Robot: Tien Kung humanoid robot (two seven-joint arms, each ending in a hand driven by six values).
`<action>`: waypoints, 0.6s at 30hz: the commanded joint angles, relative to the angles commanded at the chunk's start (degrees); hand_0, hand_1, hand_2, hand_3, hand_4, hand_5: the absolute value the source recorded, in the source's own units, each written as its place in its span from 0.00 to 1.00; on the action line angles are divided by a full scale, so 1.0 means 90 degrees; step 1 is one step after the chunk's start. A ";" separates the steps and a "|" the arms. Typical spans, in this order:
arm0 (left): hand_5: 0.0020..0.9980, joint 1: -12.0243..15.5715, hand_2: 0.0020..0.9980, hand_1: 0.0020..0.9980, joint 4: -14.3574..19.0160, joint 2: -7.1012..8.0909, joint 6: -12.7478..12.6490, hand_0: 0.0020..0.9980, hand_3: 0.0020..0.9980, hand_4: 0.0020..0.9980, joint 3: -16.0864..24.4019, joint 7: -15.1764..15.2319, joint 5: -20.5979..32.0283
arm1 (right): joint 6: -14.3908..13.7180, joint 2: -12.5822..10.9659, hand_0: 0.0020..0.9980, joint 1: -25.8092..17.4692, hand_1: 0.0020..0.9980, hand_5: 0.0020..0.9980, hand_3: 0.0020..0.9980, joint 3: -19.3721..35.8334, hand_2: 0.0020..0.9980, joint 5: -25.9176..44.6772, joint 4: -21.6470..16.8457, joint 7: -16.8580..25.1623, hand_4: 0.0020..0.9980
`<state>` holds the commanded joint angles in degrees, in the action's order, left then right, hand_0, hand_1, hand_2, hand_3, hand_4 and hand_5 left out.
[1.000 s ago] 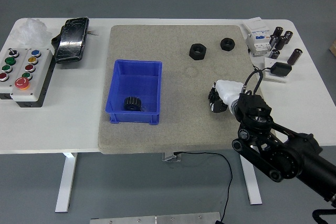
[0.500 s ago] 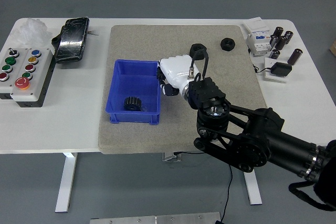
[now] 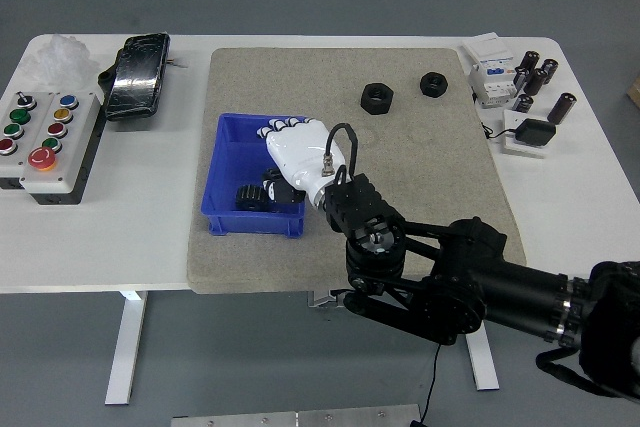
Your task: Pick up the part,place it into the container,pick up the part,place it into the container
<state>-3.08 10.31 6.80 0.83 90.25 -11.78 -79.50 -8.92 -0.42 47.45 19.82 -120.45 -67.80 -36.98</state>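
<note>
Legible text: none; no word, brand, number or sign can be read on any item in the head view.
Button box (image 3: 47, 137): coloured push buttons on a white panel; any captions beside them are too small to read.
White electrical module (image 3: 490, 72): pale face with faint marks at the bench's far right corner; print not resolvable.
Dark cylinders (image 3: 540, 75): sleeves may carry print, too small to tell.
Blue container (image 3: 250, 222): plain walls, no visible label.
Black pouch (image 3: 137, 72): glossy surface, no readable marking.
</note>
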 joint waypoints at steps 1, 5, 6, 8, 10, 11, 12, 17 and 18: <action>0.39 -0.0002 0.55 0.55 0.0000 0.0006 0.0001 0.61 0.63 0.63 -0.0001 0.0003 -0.0003 | -0.0073 -0.0023 0.71 -0.0029 0.87 0.47 0.97 0.0132 0.94 0.0027 -0.0020 0.0000 0.83; 0.39 -0.0013 0.56 0.55 0.0000 0.0005 0.0007 0.61 0.62 0.63 -0.0015 0.0026 -0.0003 | -0.0485 -0.0186 0.68 -0.0177 0.84 0.46 0.93 0.0608 0.90 0.0209 -0.0156 0.0000 0.81; 0.39 -0.0015 0.56 0.55 0.0000 -0.0001 0.0009 0.61 0.62 0.63 -0.0013 0.0030 -0.0012 | -0.0645 -0.0264 0.68 -0.0252 0.84 0.46 0.93 0.0777 0.90 0.0258 -0.0242 0.0000 0.81; 0.39 -0.0013 0.56 0.55 0.0000 -0.0015 0.0011 0.61 0.62 0.63 -0.0012 0.0039 -0.0013 | -0.0958 -0.0439 0.68 -0.0449 0.84 0.46 0.93 0.1141 0.90 0.0394 -0.0444 0.0000 0.81; 0.39 -0.0007 0.56 0.55 0.0000 -0.0025 0.0013 0.61 0.62 0.63 0.0005 0.0044 -0.0033 | -0.1252 -0.0607 0.68 -0.0659 0.84 0.46 0.93 0.1539 0.90 0.0526 -0.0628 0.0044 0.81; 0.39 -0.0002 0.55 0.55 0.0000 -0.0030 0.0013 0.61 0.63 0.63 0.0013 0.0048 -0.0037 | -0.1383 -0.0706 0.63 -0.0778 0.77 0.47 0.84 0.1747 0.81 0.0609 -0.0728 0.0151 0.81; 0.39 0.0004 0.55 0.55 0.0000 -0.0036 0.0011 0.61 0.63 0.63 0.0017 0.0053 -0.0033 | -0.1521 -0.0807 0.63 -0.0914 0.77 0.47 0.84 0.1926 0.81 0.0699 -0.0827 0.0284 0.81; 0.39 0.0056 0.55 0.55 0.0000 -0.0054 -0.0002 0.61 0.62 0.63 0.0082 0.0049 -0.0052 | -0.2030 -0.1135 0.60 -0.1610 0.71 0.46 0.78 0.3059 0.76 0.1342 -0.1103 0.1055 0.82; 0.39 0.0064 0.55 0.55 0.0000 -0.0057 -0.0004 0.61 0.62 0.63 0.0091 0.0051 -0.0052 | -0.2092 -0.1178 0.60 -0.1793 0.71 0.46 0.78 0.3306 0.76 0.1547 -0.1135 0.1272 0.82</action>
<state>-2.50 10.31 6.28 0.79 91.06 -11.32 -79.97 -27.75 -11.03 31.32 49.57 -106.52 -78.01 -25.53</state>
